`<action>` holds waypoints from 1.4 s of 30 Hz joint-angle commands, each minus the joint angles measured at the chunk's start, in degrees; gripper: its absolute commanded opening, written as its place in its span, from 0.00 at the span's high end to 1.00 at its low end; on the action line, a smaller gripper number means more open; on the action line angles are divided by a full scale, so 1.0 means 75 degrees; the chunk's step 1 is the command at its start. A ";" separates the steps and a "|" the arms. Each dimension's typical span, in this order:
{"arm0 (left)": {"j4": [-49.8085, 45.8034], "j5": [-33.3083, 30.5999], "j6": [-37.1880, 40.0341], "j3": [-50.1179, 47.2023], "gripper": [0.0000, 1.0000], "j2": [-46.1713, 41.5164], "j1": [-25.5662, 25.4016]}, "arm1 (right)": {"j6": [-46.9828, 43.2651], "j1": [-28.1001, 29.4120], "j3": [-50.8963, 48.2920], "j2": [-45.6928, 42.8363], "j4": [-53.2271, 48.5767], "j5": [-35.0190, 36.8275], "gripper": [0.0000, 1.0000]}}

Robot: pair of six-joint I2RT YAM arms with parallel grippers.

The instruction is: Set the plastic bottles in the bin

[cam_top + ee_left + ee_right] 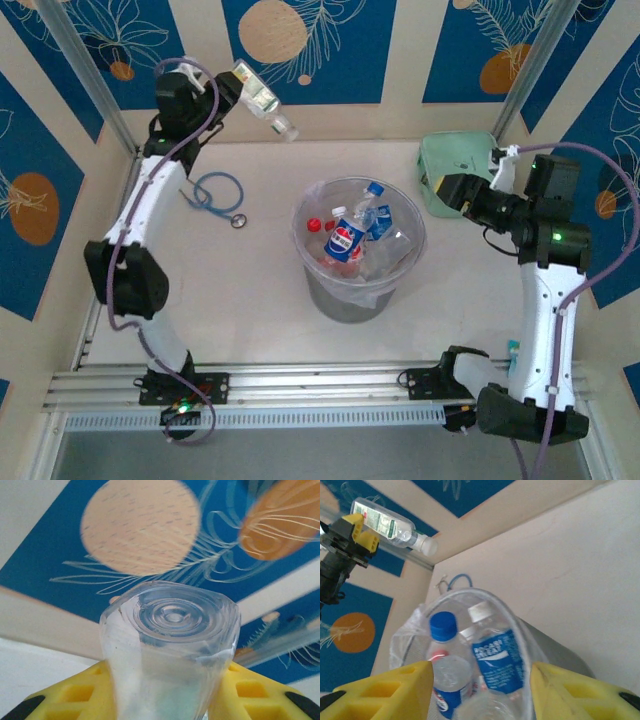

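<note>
A: Which bottle is in play, and where is it?

B: The green-labelled bottle (258,98), in the left gripper (232,88). The jaws are closed on it near its base end, so most of the body and the white cap (286,128) stick out free. It hangs above the worktop (250,300), on the far side of the bin (300,215) and off to the bin's left, well apart from the rim.

A: How does it lie?

B: Tilted. Its long axis runs from the jaws down toward the bin, cap end leading. So the bin lies roughly where the cap points: to the right of those jaws and closer to the arm bases.

A: And the other arm?

B: The right gripper (445,190) is on the bin's right side, closer to the bin than the left one, beside the mint-green box (450,160). Its jaws stand partly open with nothing between them. Through that gap its wrist camera looks into the bin at a blue-capped bottle (446,670) among others.

A: So what does the next move call for?

B: I'd judge the left arm must carry the bottle across until it is over the bin's mouth, then let go. The mouth is wide, so a cap-first drop should do. Released short, the bottle would likely land left of the bin, near the blue cable loop (218,192).
</note>
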 commanded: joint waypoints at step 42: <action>-0.2660 0.6077 0.3597 0.1733 0.78 -0.0550 -0.2494 | -0.5155 0.3695 0.7318 0.5473 -0.1941 -0.2424 0.38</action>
